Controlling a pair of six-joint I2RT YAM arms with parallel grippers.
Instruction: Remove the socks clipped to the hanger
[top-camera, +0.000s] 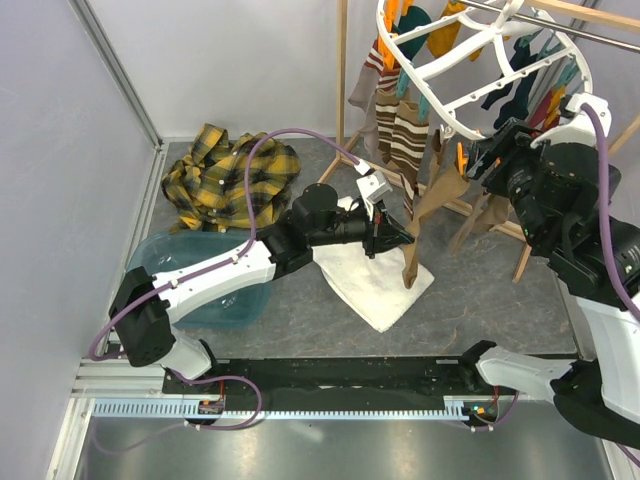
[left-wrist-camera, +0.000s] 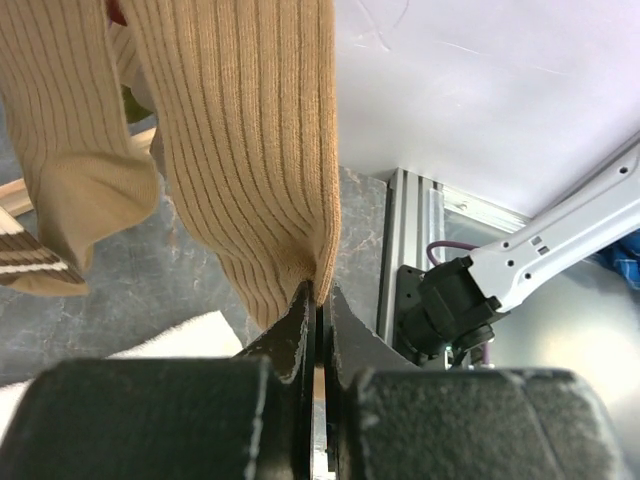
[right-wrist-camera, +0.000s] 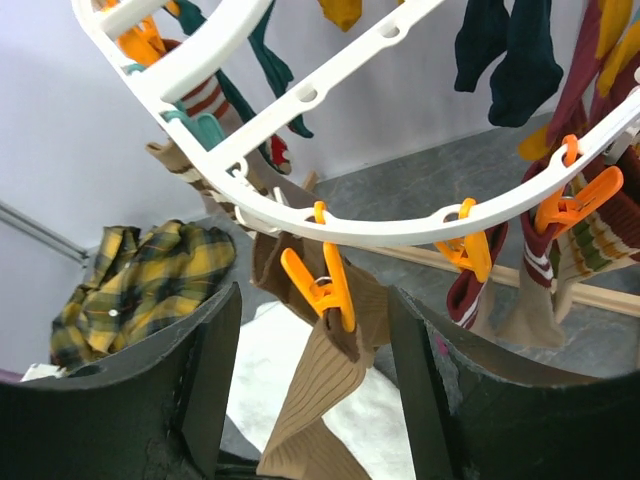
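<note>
Sock in tan ribbed knit (left-wrist-camera: 250, 150) is the one I'm working: it hangs from an orange clip (right-wrist-camera: 300, 272) on the rim of the white hanger (right-wrist-camera: 385, 233), and its lower end trails down over the white towel (top-camera: 375, 285) lying below. I judge it light, soft and stretchy, with nothing to break. It will drape and give rather than hold its shape, so a pull from the bottom will probably be taken up as stretch before the clip lets go. The ribbing looks grippy enough that a pinch on a fold should hold. The best hold, to my eye, is either low on the sock for a steady downward tug or high up just under the clip.

My left gripper (left-wrist-camera: 318, 300) has its jaws closed partway down the sock, with a thin bunch of fabric pinched between the tips and the lower end hanging below them. My right gripper (right-wrist-camera: 315, 292) stands with jaws apart and holds nothing. The clip and the top of the sock sit between its two fingers (right-wrist-camera: 205, 380), touching neither as far as I can see. The other socks (right-wrist-camera: 590, 230), striped and dark teal, hang clipped further round the ring, apart from both grippers
</note>
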